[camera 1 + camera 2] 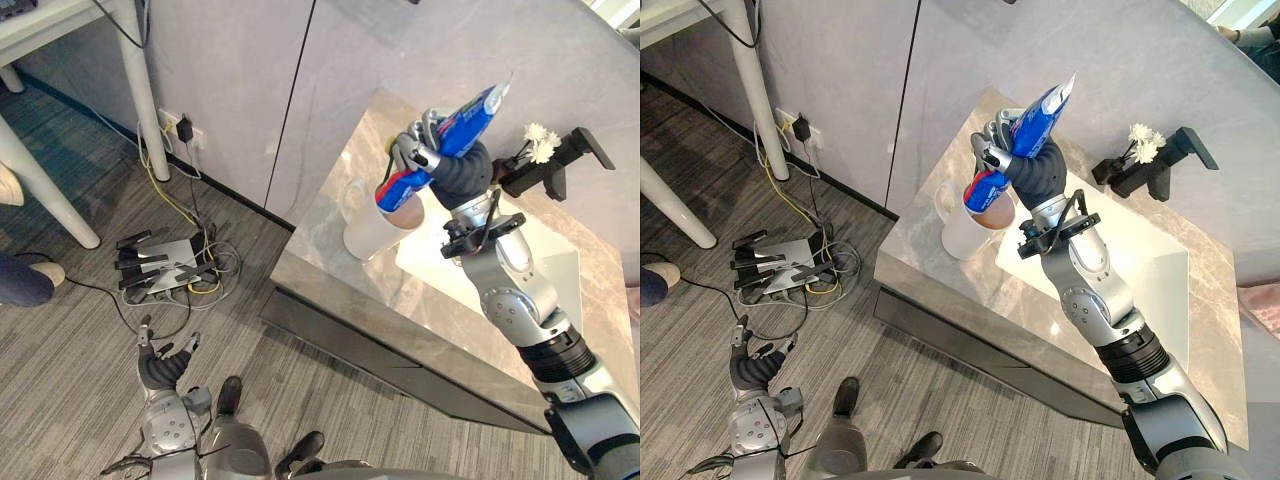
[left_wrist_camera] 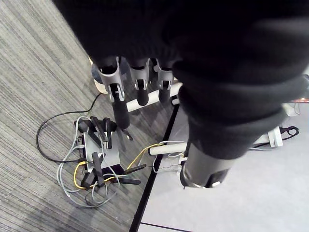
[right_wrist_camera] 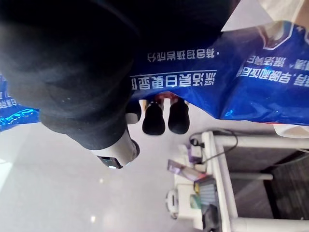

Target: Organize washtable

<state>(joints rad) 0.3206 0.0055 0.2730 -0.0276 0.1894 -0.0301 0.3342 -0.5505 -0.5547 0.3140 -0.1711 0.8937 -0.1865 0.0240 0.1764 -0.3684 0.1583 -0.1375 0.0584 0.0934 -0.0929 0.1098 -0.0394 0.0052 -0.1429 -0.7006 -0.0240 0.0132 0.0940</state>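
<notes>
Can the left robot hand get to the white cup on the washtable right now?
Probably not: the left robot hand hangs low near the floor, clear of the table, and the right robot hand holds a toothpaste tube over the white cup.

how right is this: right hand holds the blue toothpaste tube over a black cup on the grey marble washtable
The cup is white, not black, as the left eye view shows; the right hand holds the blue toothpaste tube over it on the grey marble washtable.
</notes>
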